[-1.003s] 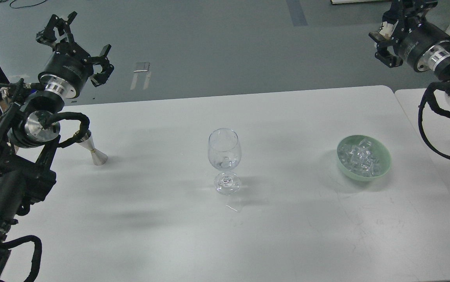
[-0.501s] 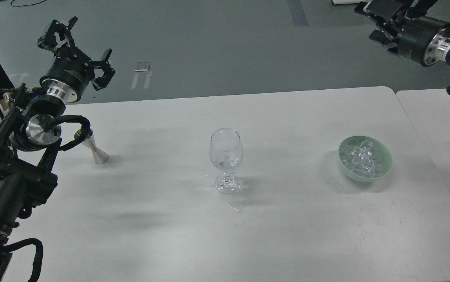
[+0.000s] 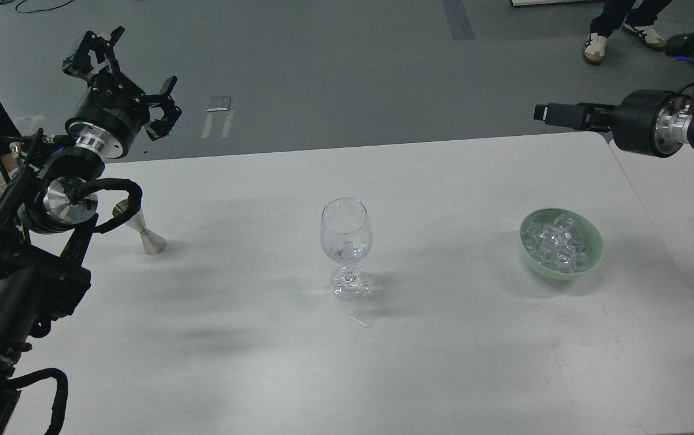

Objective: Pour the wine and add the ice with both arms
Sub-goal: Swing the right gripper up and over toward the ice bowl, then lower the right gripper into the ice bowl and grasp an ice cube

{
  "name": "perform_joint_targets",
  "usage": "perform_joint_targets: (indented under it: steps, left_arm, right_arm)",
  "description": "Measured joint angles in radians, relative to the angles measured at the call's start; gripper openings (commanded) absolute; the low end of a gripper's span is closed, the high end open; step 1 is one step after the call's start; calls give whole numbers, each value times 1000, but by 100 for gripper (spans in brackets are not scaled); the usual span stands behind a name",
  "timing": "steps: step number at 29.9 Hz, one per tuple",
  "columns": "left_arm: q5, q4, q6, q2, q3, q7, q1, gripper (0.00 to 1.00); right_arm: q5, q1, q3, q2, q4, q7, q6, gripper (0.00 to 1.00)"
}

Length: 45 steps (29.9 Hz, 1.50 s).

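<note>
The right gripper, fingers indistinct so its state is unclear, hangs beyond the ice. The left gripper is open and empty, far left of the glass.

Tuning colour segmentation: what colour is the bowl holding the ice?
Pale mint green bowl, clear ice inside; the head view shows it.

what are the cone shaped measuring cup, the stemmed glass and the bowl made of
The measuring cup looks like brushed metal: dull silver sheen. The glass is clear glass, see-through with bright glints. The bowl looks like glazed ceramic or plastic: opaque pale green, smooth; hard to tell which.
</note>
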Motion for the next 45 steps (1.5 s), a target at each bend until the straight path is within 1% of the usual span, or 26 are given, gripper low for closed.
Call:
perform_joint_targets:
  steps: [4,6,10,13,18,22,25,29,36,39,41,43,45]
  left_arm:
    - [0,4,2,-3,3,-4,1,98]
    - [0,5,0,-6,3,-4,4,98]
    - [0,6,-3,-9,0,-4,7,98]
    - [0,6,-3,-10,-2,-4,9,98]
    - [0,6,-4,-12,-3,-6,12,98]
    - [0,6,-4,-15,-4,-6,20,98]
    - [0,6,-4,-15,-4,-6,23,98]
    - [0,6,-4,-16,-6,-6,27,98]
    - [0,6,-4,-16,-9,-6,29,98]
    - [0,6,-4,-16,-9,-6,33,98]
    - [0,7,-4,-16,-10,-7,34,98]
    - [0,7,-4,-17,-10,-7,35,98]
    - [0,7,-4,-17,-10,-7,38,98]
  right_arm:
    - [-59,-8,-57,-40,72,0,4,97]
    - [-66,-13,-69,-73,112,-2,12,94]
    - [-69,-17,-99,-107,158,-8,42,94]
    - [-69,-17,-107,-111,163,-18,82,94]
    - [-72,-30,-112,-108,162,-31,98,94]
    - [-74,-61,-113,-103,163,-73,99,94]
    - [-75,-83,-113,-97,163,-93,98,96]
    - [-76,-107,-113,-81,162,-103,94,98]
    - [-77,-114,-113,-68,160,-107,94,99]
    - [-78,-121,-114,-50,156,-126,94,96]
    - [-78,-124,-114,-43,155,-138,94,88]
    - [-78,-127,-114,-39,156,-144,94,84]
    - [-79,-131,-114,-36,157,-146,94,83]
